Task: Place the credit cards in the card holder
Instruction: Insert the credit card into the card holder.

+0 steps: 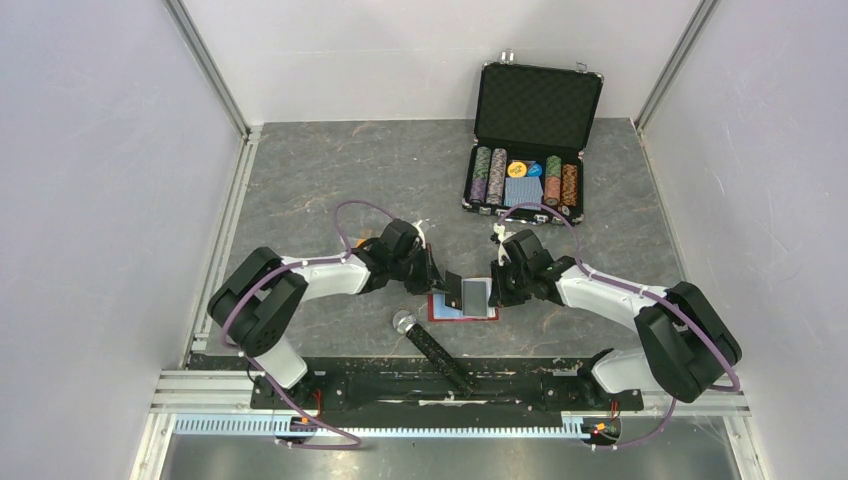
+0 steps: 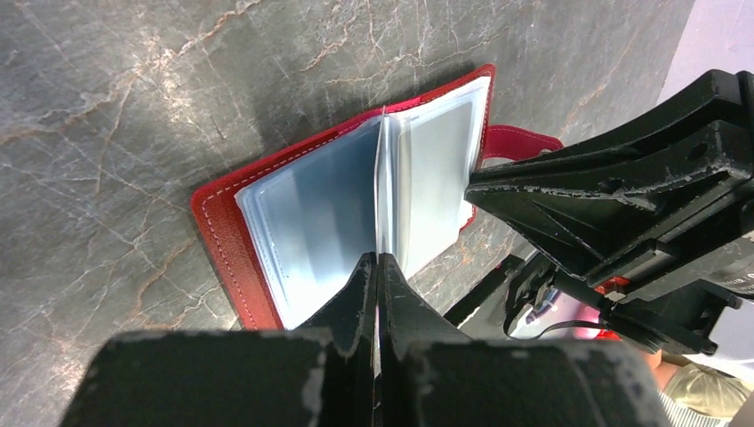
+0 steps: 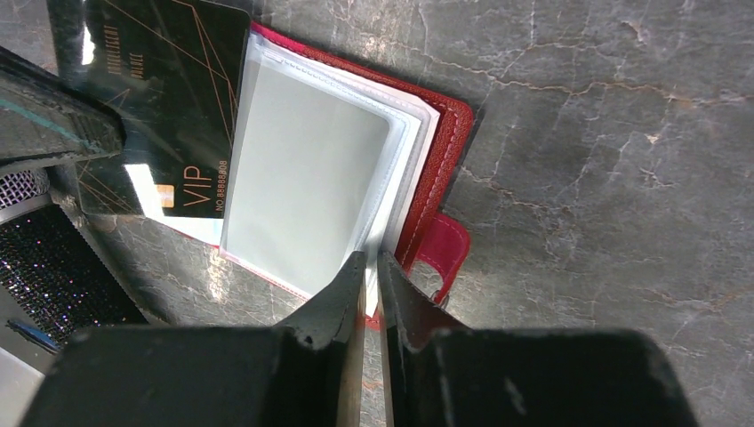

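Note:
The red card holder [image 1: 466, 312] lies open on the table between both arms, its blue-grey sleeves [image 2: 311, 213] fanned up. My left gripper [image 2: 377, 258] is shut on a black credit card [image 3: 169, 98] with gold "VIP" lettering. The card stands on edge over the holder's left half, next to the sleeves, and looks like a thin line [image 2: 381, 178] in the left wrist view. My right gripper [image 3: 372, 256] is shut on the near edge of the right-hand sleeves [image 3: 302, 169], beside the red closing tab [image 3: 445, 249]. Another card, orange and white, shows partly hidden behind my left gripper.
An open black poker-chip case [image 1: 535, 140] with chip stacks and a blue deck stands at the back right. A long black glittery object [image 1: 432, 345] with a round silver mesh end lies just in front of the holder, near the arms' base rail [image 1: 440, 385].

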### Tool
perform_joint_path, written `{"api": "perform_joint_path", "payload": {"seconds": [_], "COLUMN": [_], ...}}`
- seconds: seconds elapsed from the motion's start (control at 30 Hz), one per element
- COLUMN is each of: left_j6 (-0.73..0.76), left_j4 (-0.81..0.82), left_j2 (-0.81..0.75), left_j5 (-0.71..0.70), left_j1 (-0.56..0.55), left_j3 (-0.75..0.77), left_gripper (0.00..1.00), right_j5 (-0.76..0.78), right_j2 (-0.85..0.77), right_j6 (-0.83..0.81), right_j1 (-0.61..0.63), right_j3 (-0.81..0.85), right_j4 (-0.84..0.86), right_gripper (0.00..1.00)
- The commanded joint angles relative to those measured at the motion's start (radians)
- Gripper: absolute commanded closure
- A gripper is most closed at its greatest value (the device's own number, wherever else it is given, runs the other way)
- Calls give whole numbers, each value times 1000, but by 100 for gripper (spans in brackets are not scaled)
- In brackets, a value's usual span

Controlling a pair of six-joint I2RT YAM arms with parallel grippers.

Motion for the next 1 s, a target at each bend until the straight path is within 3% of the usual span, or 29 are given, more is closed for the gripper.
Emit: {"api": "perform_joint_path", "payload": {"seconds": [0.0,0.53,0.97], "left_j6": [47,-39,13], "left_j4": [20,144,-2], "left_j2": [23,41,-77], "left_j5": [10,65,-27], "left_j1": [-5,-4,-5], "left_j3": [31,-5,16], "left_gripper": [98,98,98], "right_j5": [24,3,-1], "right_j2": [24,12,7], "right_j6": [-17,-18,-20], "right_j1": [4,4,4], "right_j3": [-17,-2,6], "right_j4": [26,18,11], "right_gripper": [89,90,92]}}
